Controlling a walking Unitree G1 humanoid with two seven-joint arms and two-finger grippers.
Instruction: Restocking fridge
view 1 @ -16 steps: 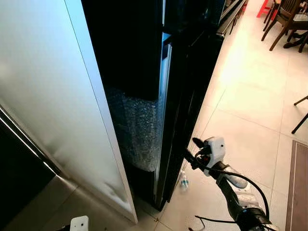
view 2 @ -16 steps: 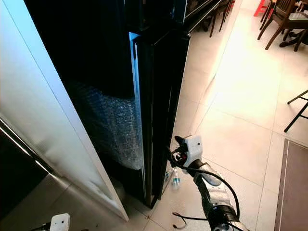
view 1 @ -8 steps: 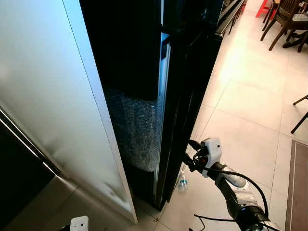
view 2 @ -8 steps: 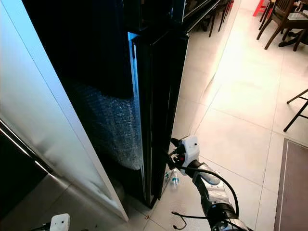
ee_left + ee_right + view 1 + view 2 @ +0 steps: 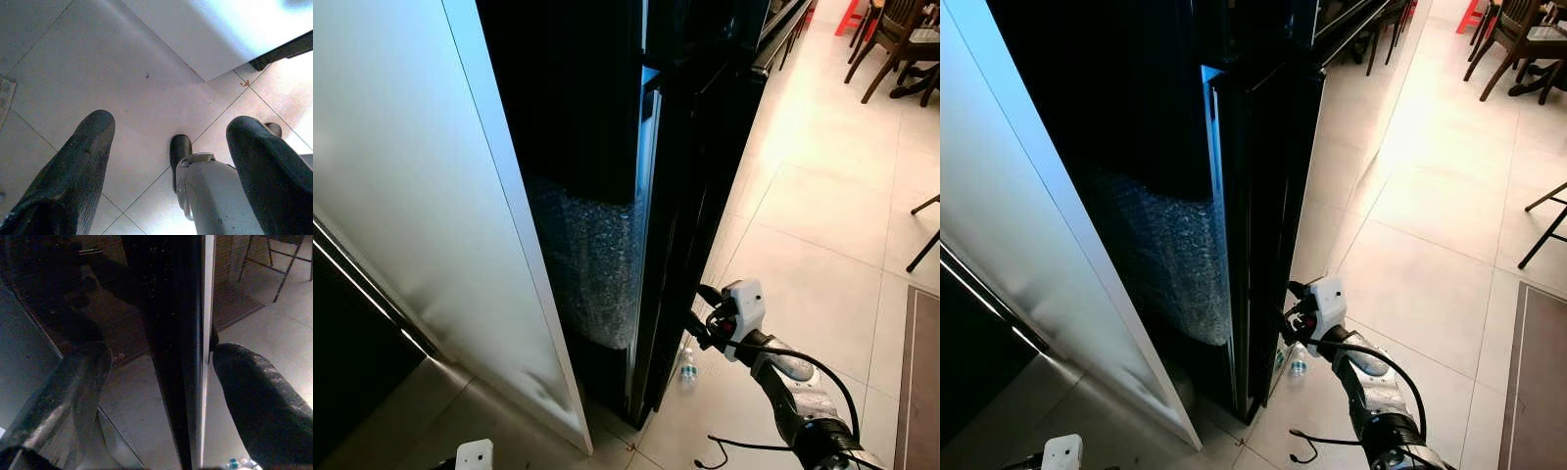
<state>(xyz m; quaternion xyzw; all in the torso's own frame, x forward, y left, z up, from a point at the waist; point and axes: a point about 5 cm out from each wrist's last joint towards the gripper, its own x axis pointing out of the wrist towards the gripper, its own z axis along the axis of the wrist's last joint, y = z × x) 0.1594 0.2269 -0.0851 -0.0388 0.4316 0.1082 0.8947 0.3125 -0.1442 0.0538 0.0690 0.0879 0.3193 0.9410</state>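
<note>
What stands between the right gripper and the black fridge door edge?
Nothing visible. The right gripper is right at the black fridge door edge, and in the right wrist view its open fingers straddle that edge.

Fridge interior [image 5: 578, 108] left of right gripper [image 5: 697, 315] is black, contents unreadable. Gripper's fingertips are lost against dark door edge [image 5: 1258, 245]; grip on it can't be told. Small bottle [image 5: 686, 367] just below gripper too small to identify. Left arm cut off at frame bottom. Chairs [image 5: 891, 39] far beyond gripper cropped by top edge.
</note>
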